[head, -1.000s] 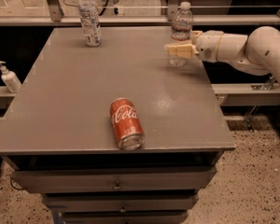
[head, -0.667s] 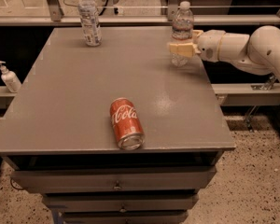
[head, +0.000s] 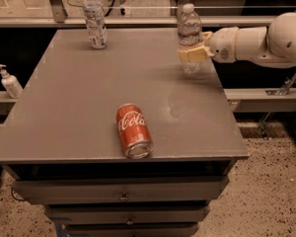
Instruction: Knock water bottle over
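Note:
The water bottle (head: 189,27), clear ribbed plastic with a white cap and a narrow dark label band, stands upright near the table's far right edge. My gripper (head: 192,54) reaches in from the right on a white arm (head: 251,42). It is at the bottle's middle, overlapping its lower body in view. It has closed on the bottle.
A second bottle with a tall whitish-blue label (head: 95,19) stands at the far left of the grey table (head: 79,112). A red cola can (head: 133,130) lies on its side near the front edge. A pump dispenser (head: 10,82) stands on a ledge to the left. Drawers sit below the tabletop.
The gripper has barely shifted beside the water bottle. The bottle still stands upright, and the can and the other bottle have not moved.

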